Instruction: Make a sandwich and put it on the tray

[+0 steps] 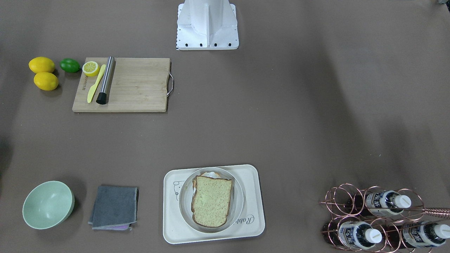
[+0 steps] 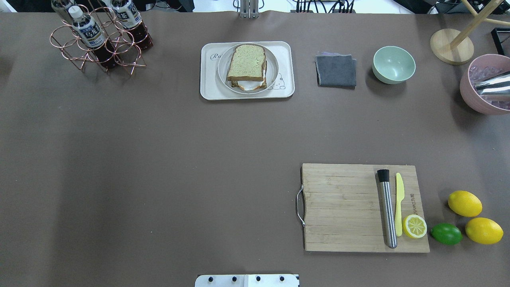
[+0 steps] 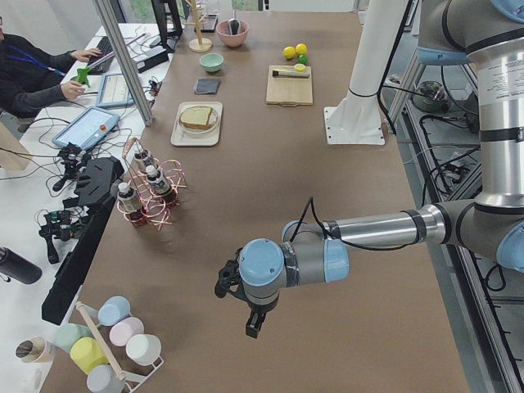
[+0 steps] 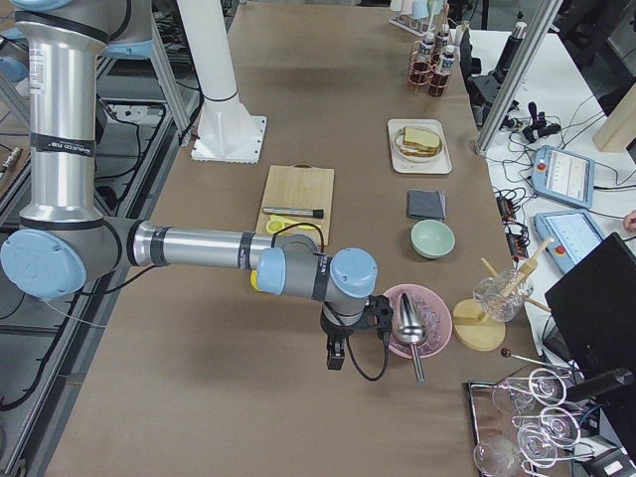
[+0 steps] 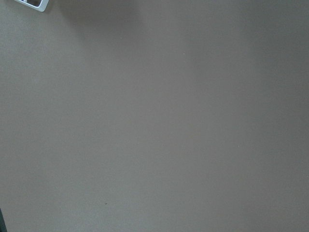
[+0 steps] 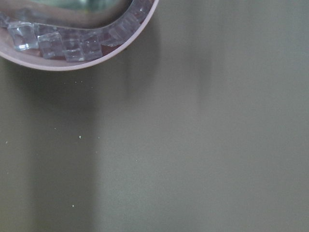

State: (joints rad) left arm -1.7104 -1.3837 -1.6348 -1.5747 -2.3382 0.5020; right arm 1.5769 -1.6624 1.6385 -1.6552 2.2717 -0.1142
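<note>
Bare table [image 2: 179,159] before tray [image 2: 208,85], bottle rack [image 2: 85,59] and cloth [image 2: 336,71] flanking it

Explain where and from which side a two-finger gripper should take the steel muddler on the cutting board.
Probably grip the muddler at mid-shaft from above, jaws across its width. It lies flat on the cutting board, a slim cylinder; the yellow knife lies close alongside.

Cursive "Rab…" on the tray [image 1: 174,225], partly hidden; cutting board [image 1: 137,88] stamp and bottle [image 1: 355,234] labels unreadable.
</note>
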